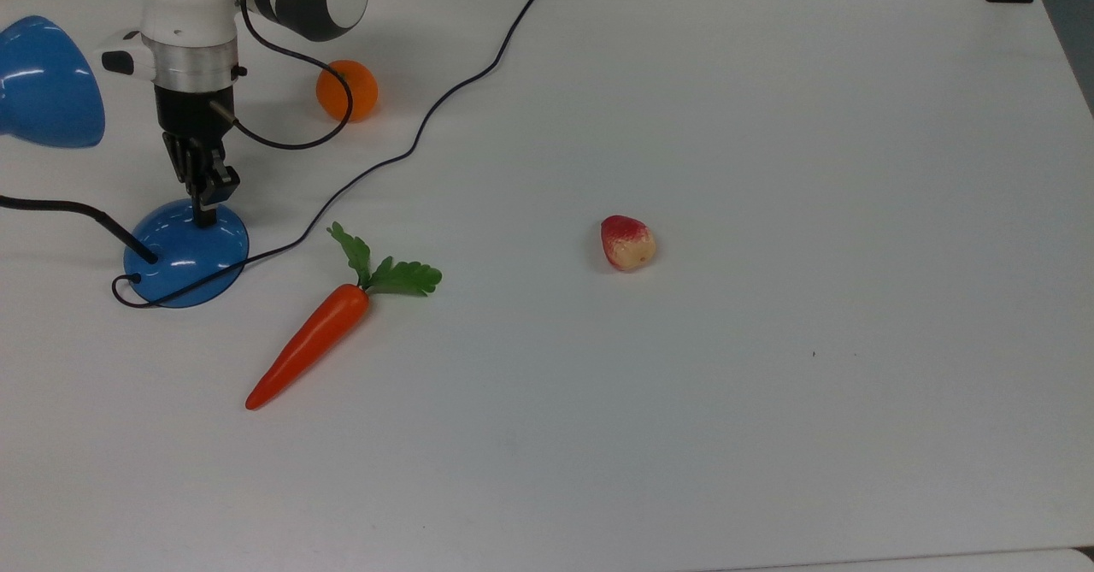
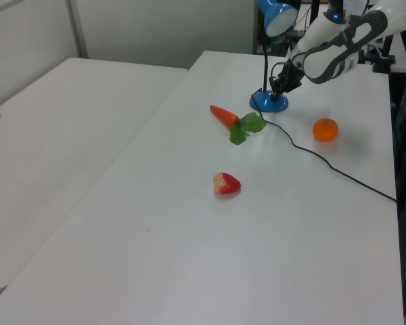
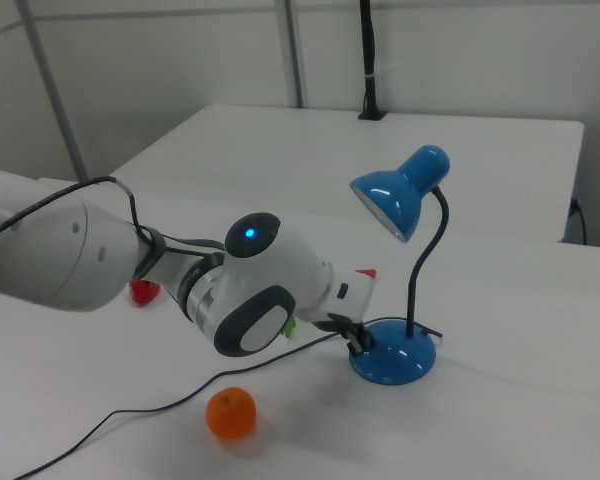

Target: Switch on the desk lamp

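You've got a big white tabletop (image 1: pixel 769 127). Glossy blue desk lamp w/ cone shade (image 3: pixel 395 350) sits at the top view's far left. Tool (image 1: pixel 203 220) is tip-down on the lamp's base, fingers pressed together. Plastic orange carrot w/ green leaves (image 1: pixel 312 341), round orange fruit (image 1: pixel 349 90), small red-yellow strawberry (image 1: pixel 627 243) lie apart.

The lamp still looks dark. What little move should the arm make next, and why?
Probably press straight down a touch. The hand rests its tip on the blue base of the lamp, where a switch would sit, and the shade shows no glow in the right view.
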{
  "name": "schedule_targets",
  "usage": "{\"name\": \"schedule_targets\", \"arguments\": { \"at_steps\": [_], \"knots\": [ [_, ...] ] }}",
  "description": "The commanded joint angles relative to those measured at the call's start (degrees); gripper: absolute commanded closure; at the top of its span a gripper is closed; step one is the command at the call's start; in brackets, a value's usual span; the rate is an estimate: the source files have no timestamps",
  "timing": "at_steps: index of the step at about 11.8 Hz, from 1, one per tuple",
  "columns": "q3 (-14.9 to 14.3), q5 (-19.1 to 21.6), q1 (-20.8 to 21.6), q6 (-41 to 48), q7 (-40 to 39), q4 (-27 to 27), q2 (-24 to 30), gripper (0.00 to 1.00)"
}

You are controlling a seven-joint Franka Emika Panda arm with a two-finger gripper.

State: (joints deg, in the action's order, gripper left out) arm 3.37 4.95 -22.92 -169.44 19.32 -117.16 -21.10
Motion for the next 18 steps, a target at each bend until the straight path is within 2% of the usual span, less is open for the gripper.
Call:
{"name": "schedule_targets", "arguments": {
  "at_steps": [1, 6, 9, 14, 16, 18],
  "knots": [
    [0.1, 1.2, -0.5, -1.2, 0.2, 2.2, -4.0, 1.0],
    [0.1, 1.3, -0.5, -0.3, 1.4, 6.0, -7.6, 1.0],
    [0.1, 1.2, -0.6, 9.5, 3.2, 11.5, -9.0, 1.0],
    [0.1, 1.0, -0.9, 15.4, 4.2, 12.8, -9.0, 1.0],
    [0.1, 0.9, -0.9, 22.1, 6.3, 17.7, -11.0, 1.0],
    [0.1, 0.8, -0.9, 24.3, 8.5, 19.5, -11.9, 1.0]
  ]
}}
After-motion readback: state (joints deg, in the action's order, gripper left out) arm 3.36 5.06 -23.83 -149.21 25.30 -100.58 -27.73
